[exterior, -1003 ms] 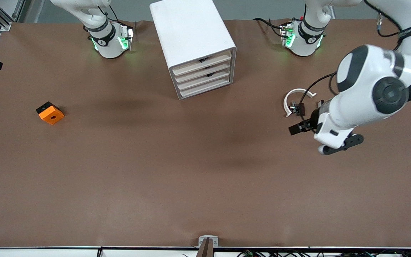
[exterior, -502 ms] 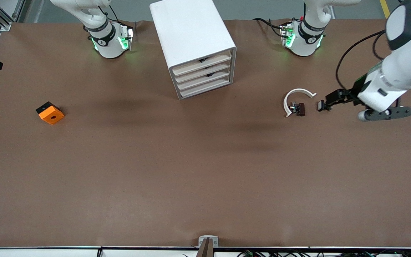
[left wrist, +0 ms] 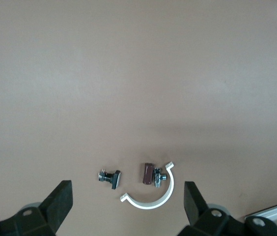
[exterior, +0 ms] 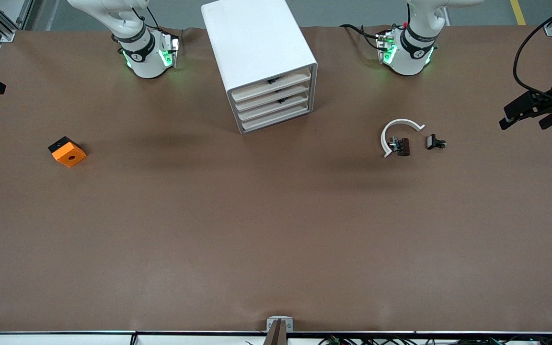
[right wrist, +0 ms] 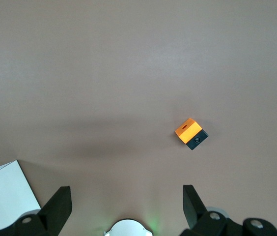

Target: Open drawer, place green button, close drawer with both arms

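The white cabinet (exterior: 257,48) stands between the two arm bases, and all four of its cream-fronted drawers (exterior: 273,99) are pushed in. The button is out of view. My left gripper (exterior: 503,118) hangs open and empty over the left arm's end of the table, well clear of the cabinet. In the left wrist view the left gripper (left wrist: 127,202) holds nothing between its fingers (left wrist: 60,201). My right gripper (right wrist: 126,204) is open and empty, high above its own base (right wrist: 126,228); only part of it shows in the front view.
A white curved band (exterior: 399,126) and two small black clip pieces (exterior: 402,146) (exterior: 434,142) lie between the cabinet and the left gripper. The left wrist view shows the band (left wrist: 154,199) too. An orange cube (exterior: 67,152) with a black hole lies toward the right arm's end.
The left arm has swung away from the clip pieces toward its own end of the table, its gripper staying open. The clip pieces, cube and cabinet have not moved.
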